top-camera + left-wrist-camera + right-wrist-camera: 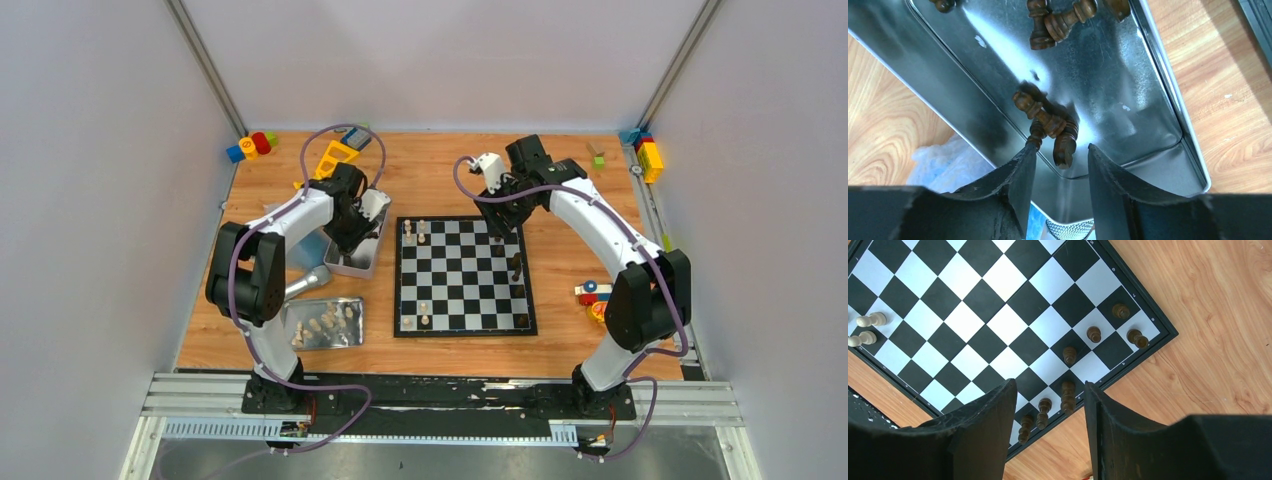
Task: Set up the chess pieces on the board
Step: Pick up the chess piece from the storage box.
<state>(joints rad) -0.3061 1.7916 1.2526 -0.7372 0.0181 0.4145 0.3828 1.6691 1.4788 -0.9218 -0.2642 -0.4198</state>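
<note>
The checkered board (465, 275) lies mid-table. Dark brown pieces (518, 268) stand along its right side and cream pieces (414, 232) along its left. My left gripper (352, 232) is open over a metal tray (1168, 100). Its fingertips (1062, 152) straddle a small pile of lying dark pieces (1048, 122) without closing on them. My right gripper (500, 215) is open and empty above the board's far right corner. In the right wrist view (1050, 387) several dark pieces (1067, 396) stand along the board (973, 320) edge below it.
A second metal tray (352, 335) with cream pieces lies at the near left. A silver microphone and a blue plastic bag (943, 160) lie beside the trays. Toy blocks sit at the far left (252, 145), far right (648, 157) and right of the board (592, 294).
</note>
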